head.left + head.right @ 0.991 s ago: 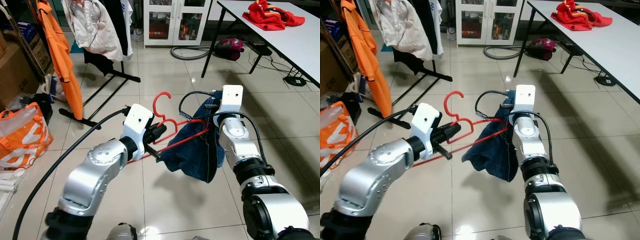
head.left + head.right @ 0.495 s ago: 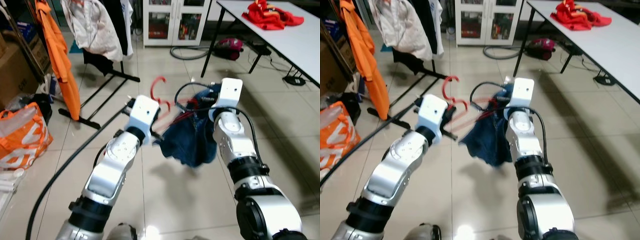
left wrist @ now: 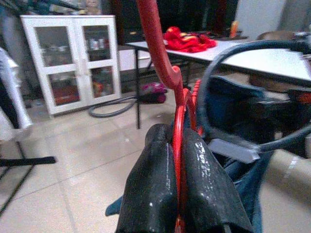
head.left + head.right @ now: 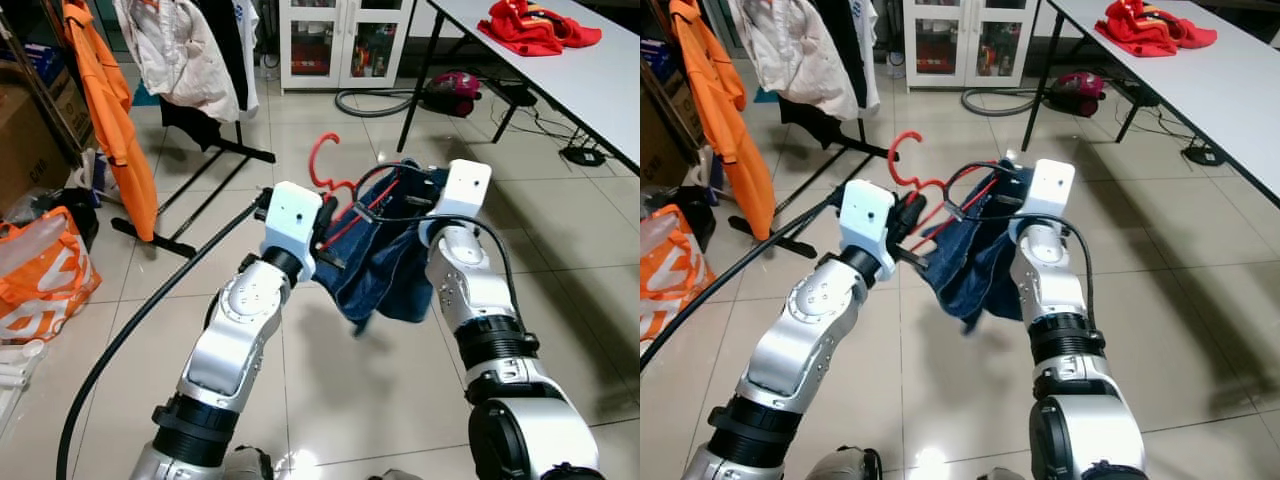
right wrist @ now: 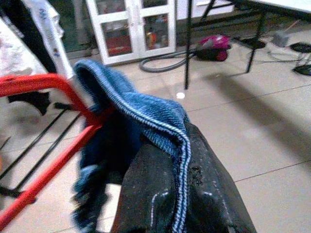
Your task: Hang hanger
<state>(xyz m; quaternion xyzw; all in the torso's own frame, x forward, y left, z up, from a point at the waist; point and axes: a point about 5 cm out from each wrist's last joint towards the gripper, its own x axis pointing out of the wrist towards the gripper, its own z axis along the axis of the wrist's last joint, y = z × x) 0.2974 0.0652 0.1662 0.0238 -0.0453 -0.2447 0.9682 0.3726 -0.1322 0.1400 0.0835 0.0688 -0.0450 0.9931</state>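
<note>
Both arms are raised in front of the robot over the tiled floor [image 4: 330, 400]. The left hand [image 3: 176, 194] has its two black fingers [image 3: 150, 189] pressed together on the red hanger [image 4: 335, 195], gripping it on the neck just below the hook; the hook points up and the hanger's bars slant down toward the right arm. A piece of blue denim clothing [image 4: 385, 265] is held up by the right hand, with only the hanger's end tucked into it, and hangs between the two arms, clear of the floor. The right hand [image 5: 177, 194] pinches a folded edge of the denim, the seam running between its fingertips [image 5: 146, 194], with a red hanger bar just beside it. A black cable [image 4: 150, 300] trails from the left wrist down toward the floor. Behind and to the robot's left stands a clothes rack [image 4: 215, 150] with a white garment [image 4: 185, 60] and an orange garment [image 4: 115, 110] hanging on it, well apart from the hanger. An orange bag [image 4: 40, 270] sits on the floor at far left. A white cabinet [image 4: 345, 40] stands at the back; a red cloth [image 4: 535, 22] lies on the bench [image 4: 590, 80] to the right.
</note>
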